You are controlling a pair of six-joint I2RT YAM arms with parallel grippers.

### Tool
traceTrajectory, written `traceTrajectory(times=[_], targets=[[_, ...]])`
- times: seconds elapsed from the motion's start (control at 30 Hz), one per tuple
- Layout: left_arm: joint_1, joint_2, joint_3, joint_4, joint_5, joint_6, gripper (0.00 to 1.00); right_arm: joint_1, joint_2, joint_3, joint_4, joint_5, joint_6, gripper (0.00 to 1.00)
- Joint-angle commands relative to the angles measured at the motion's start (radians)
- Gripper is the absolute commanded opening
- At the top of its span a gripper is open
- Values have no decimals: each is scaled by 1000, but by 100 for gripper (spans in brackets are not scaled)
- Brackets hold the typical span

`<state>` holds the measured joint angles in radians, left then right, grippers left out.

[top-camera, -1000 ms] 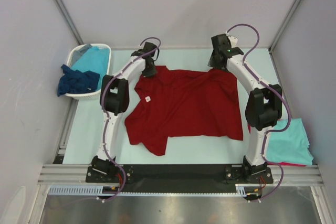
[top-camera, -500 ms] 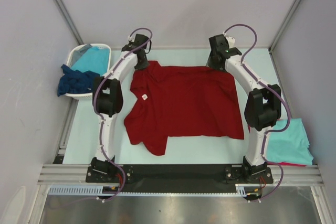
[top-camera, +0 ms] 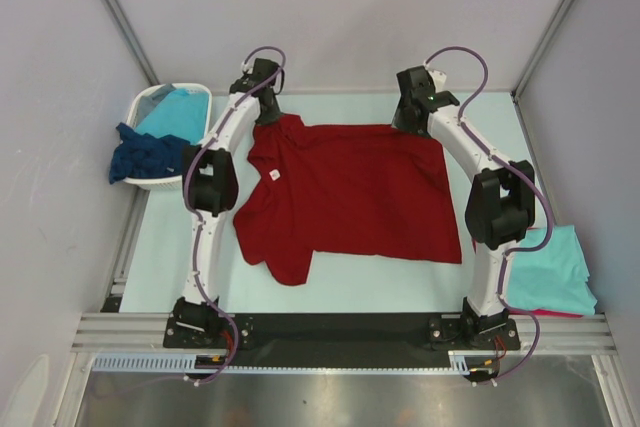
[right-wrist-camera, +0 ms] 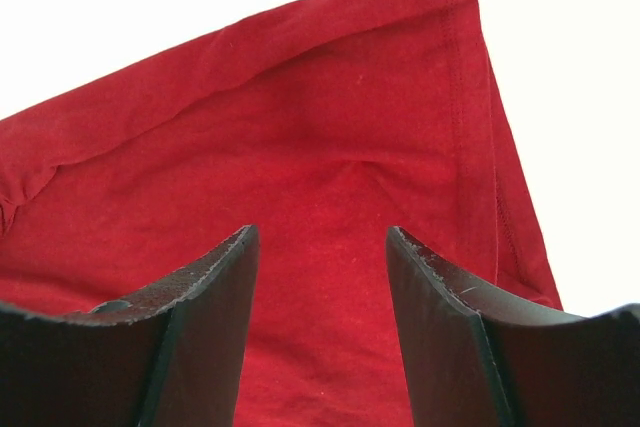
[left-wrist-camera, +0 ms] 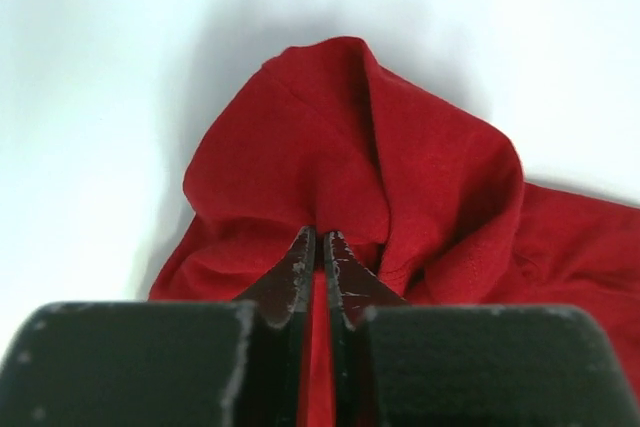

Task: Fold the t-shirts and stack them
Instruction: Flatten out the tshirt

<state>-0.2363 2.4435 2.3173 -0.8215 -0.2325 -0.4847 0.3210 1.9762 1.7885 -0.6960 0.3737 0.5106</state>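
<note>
A dark red t-shirt [top-camera: 350,197] lies spread over the middle of the pale table, a small white tag showing near its left side. My left gripper [top-camera: 267,112] is at the shirt's far left corner. In the left wrist view it [left-wrist-camera: 320,237] is shut on a bunched fold of the red cloth [left-wrist-camera: 340,137], and a strip of cloth shows between the fingers. My right gripper [top-camera: 408,119] hovers over the far right corner. In the right wrist view it [right-wrist-camera: 320,237] stands open well above the flat red cloth [right-wrist-camera: 330,147], gripping nothing.
A white basket [top-camera: 140,107] at the far left holds a turquoise t-shirt [top-camera: 182,110], with a dark navy t-shirt [top-camera: 148,155] draped over its front. At the near right, a folded turquoise t-shirt [top-camera: 550,272] lies on another red t-shirt [top-camera: 555,314]. Metal frame rails border the table.
My left gripper has carried its corner of the red shirt left and back, so the far edge is drawn straighter and flatter. The right gripper has barely moved.
</note>
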Motion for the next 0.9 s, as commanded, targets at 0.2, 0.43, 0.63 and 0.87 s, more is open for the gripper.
traceTrajectory(times=[0.2,0.43,0.63,0.87], targets=[[35,17,34,-2,-5,18,39,15,21,6,29,-9,-15,59],[11,-121,-98,-4,-2,-5,43,12,56,35,30,-30,-17,59],[-109,-389,-505,123,-51,-41,43,39,150,136,-6,-87,-14,59],[-198,-625,-858,228,-82,-100,42,144,283,242,-28,-127,-38,59]])
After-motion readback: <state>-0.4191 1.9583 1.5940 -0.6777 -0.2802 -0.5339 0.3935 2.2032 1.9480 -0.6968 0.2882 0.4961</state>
